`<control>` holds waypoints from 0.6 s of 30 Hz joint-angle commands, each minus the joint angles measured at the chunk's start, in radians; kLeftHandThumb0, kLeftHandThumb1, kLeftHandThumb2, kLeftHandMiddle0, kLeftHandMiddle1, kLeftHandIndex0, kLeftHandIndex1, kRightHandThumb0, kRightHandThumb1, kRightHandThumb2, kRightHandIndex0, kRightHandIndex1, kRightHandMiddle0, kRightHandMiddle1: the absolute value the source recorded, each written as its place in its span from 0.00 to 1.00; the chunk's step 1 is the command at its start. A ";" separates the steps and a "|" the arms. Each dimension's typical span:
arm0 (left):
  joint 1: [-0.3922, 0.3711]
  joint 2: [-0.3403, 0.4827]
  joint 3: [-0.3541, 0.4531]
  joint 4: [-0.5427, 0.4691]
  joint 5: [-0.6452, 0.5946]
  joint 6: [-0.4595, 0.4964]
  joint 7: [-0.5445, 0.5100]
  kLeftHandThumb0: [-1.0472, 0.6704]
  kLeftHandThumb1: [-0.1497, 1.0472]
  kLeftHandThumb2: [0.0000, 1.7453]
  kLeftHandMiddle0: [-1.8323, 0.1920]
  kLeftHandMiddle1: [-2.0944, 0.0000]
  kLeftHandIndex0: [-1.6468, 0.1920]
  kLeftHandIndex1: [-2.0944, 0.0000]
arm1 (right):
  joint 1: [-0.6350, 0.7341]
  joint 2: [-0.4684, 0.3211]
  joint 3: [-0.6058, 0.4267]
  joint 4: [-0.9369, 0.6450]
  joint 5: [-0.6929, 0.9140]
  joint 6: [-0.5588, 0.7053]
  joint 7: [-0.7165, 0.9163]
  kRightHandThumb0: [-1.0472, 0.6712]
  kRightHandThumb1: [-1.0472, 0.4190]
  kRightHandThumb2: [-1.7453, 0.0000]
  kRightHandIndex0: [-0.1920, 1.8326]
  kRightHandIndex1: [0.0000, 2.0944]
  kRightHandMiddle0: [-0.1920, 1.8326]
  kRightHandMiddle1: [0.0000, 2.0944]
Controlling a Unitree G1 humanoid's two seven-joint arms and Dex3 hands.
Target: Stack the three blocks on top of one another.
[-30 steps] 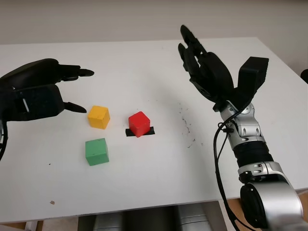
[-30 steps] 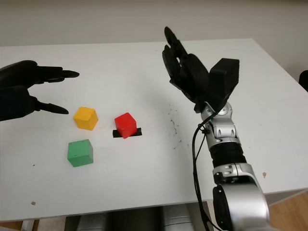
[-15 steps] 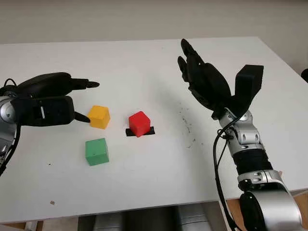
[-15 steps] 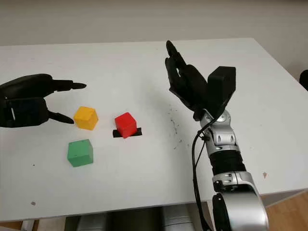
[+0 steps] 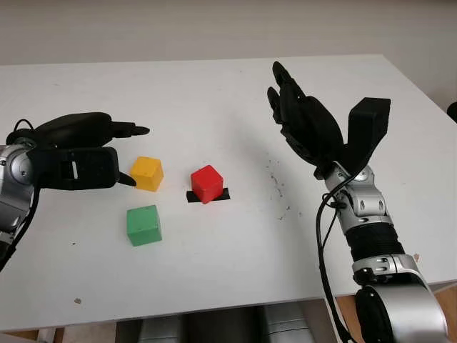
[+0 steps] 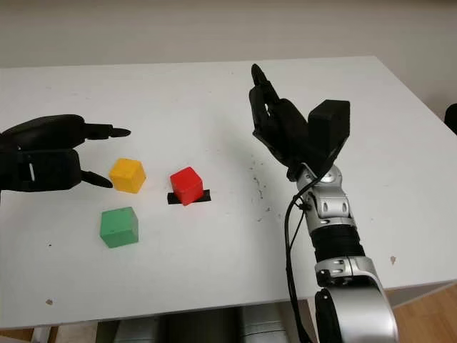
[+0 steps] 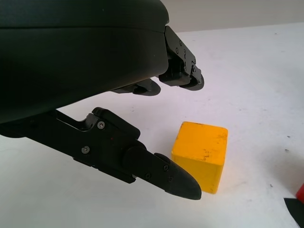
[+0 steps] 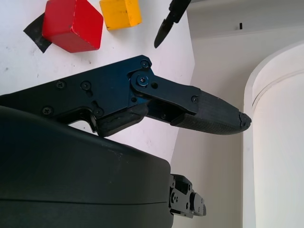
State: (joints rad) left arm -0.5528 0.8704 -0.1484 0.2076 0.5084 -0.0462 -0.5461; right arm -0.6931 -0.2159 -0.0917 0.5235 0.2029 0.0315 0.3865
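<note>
Left eye view, we list: white matte worktop [image 5: 214, 93], faintly speckled to the right of centre. Three solid cubes, none stacked: yellow block [image 5: 146, 173], scuffed; red block [image 5: 207, 183] on a strip of black tape [image 5: 223, 194]; green block [image 5: 143, 224] nearest us. Left hand [image 5: 78, 151], black, hovers just left of the yellow block, fingers [image 7: 164, 172] spread and holding nothing, one tip near the cube's lower edge. Right hand [image 5: 307, 125] raised above the worktop's right side, palm inward, fingers extended, empty.
</note>
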 commanded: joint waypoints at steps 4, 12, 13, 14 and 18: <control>-0.002 -0.017 -0.007 0.019 0.004 -0.025 0.018 0.28 0.84 0.03 0.71 0.97 0.71 0.96 | 0.007 -0.002 -0.006 -0.022 0.001 -0.005 0.012 0.15 0.00 0.55 0.00 0.00 0.00 0.00; -0.011 -0.017 -0.032 0.029 0.049 -0.069 0.030 0.30 0.82 0.03 0.77 0.82 0.70 0.96 | 0.001 -0.011 -0.009 -0.029 0.002 0.012 0.021 0.15 0.00 0.55 0.00 0.00 0.00 0.00; -0.012 -0.017 -0.034 0.031 0.053 -0.077 0.034 0.30 0.82 0.03 0.85 0.67 0.70 0.97 | -0.001 -0.012 -0.009 -0.030 0.003 0.014 0.023 0.15 0.00 0.55 0.00 0.00 0.00 0.00; -0.012 -0.018 -0.037 0.033 0.057 -0.086 0.039 0.29 0.82 0.03 0.90 0.58 0.70 0.97 | -0.002 -0.013 -0.007 -0.032 0.002 0.016 0.025 0.15 0.00 0.55 0.00 0.00 0.00 0.00; -0.017 -0.019 -0.048 0.043 0.071 -0.125 0.053 0.29 0.82 0.03 0.95 0.47 0.68 0.96 | -0.004 -0.010 -0.005 -0.037 -0.001 0.020 0.026 0.15 0.00 0.55 0.00 0.00 0.00 0.00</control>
State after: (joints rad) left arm -0.5531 0.8538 -0.1896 0.2430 0.5747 -0.1582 -0.5037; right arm -0.6929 -0.2175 -0.0918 0.5088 0.2019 0.0493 0.4111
